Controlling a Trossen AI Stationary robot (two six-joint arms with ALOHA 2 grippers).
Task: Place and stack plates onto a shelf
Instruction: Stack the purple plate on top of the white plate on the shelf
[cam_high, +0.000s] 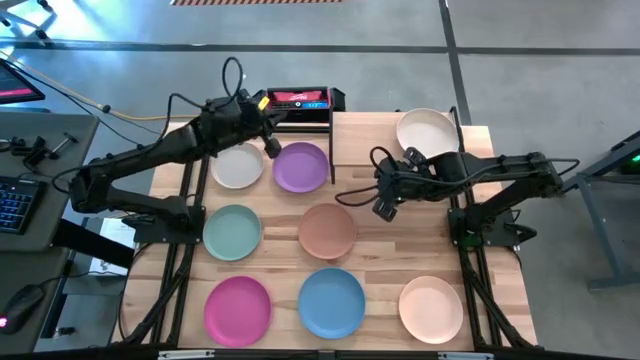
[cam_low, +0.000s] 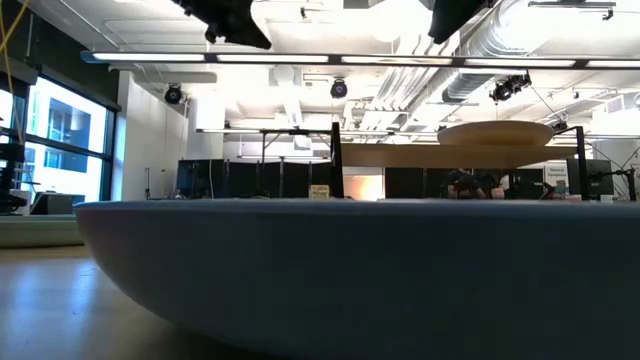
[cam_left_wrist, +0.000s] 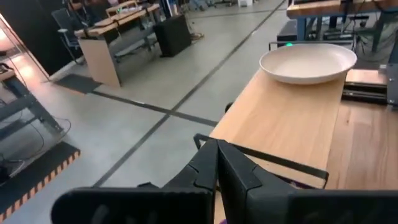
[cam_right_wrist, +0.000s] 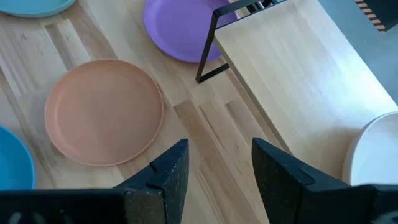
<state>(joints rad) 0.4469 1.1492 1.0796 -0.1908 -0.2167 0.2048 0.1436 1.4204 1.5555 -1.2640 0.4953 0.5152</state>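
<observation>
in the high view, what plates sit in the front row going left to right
pink plate → blue plate → peach plate

Big open workshop around my bench

Grey concrete floor (cam_high: 520, 60) with dark seam lines, a tall window (cam_low: 55, 140) off to one side, white ceiling ducts (cam_low: 520, 30) overhead, wooden desks (cam_left_wrist: 118, 28) farther back, a keyboard (cam_high: 12, 205) beside me.

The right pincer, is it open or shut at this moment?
Open. The right pincer shows a clear gap between its two dark fingers, with bare table visible through it and nothing held, above the table beside the terracotta plate.
</observation>
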